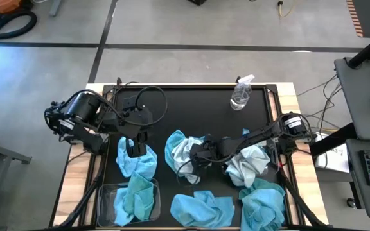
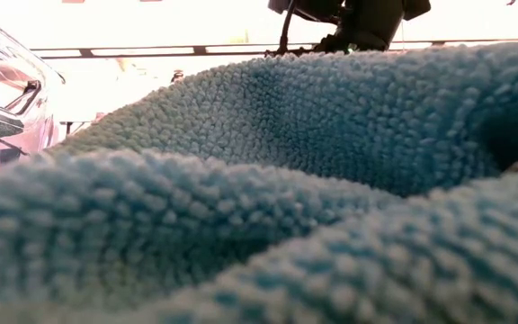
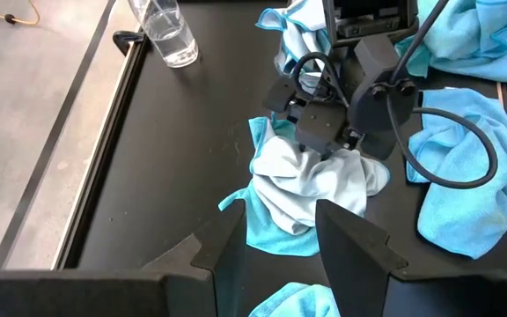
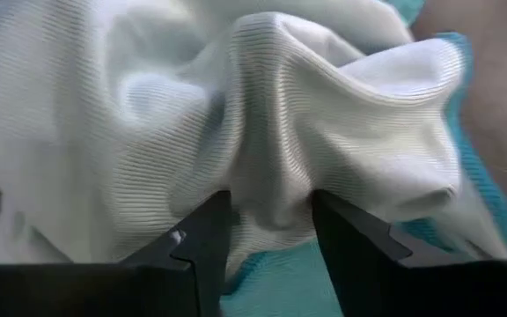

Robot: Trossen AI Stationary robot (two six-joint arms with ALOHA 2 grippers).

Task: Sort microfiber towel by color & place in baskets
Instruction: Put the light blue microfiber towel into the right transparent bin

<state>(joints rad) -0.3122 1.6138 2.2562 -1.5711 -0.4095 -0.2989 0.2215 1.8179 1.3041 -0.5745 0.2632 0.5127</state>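
1. the step in hand looks like the pick of a pale cloth: the right gripper (image 4: 267,229) is down on the pale towel (image 1: 184,153) at the middle of the surface (image 1: 191,106), its fingers spread with a raised fold of the cloth between them, not yet pinched.
2. that pale towel lies bunched on top of a turquoise towel (image 1: 174,144), so the two touch; in the left wrist view the pale one sits above, with turquoise showing at its edges.
3. the left gripper (image 3: 267,242) hangs at about 9 o'clock of the centre pile, over another turquoise towel (image 1: 137,160), fingers spread and holding nothing.
4. one clear basket (image 1: 105,208) sits at 7 o'clock on the surface with a turquoise towel already in it. the second basket i cannot pick out with any certainty.
5. more towels lie loose: a pale one (image 1: 248,163) at 4 o'clock of the centre, turquoise ones at 6 o'clock (image 1: 201,208) and 5 o'clock (image 1: 262,205). most of the sorting seems left to do.
6. a spray bottle (image 1: 241,95) stands at 1 o'clock, well apart from the pile.
7. next move, as i judge it: close on the fold only, then lift straight up so the turquoise cloth beneath is left behind.
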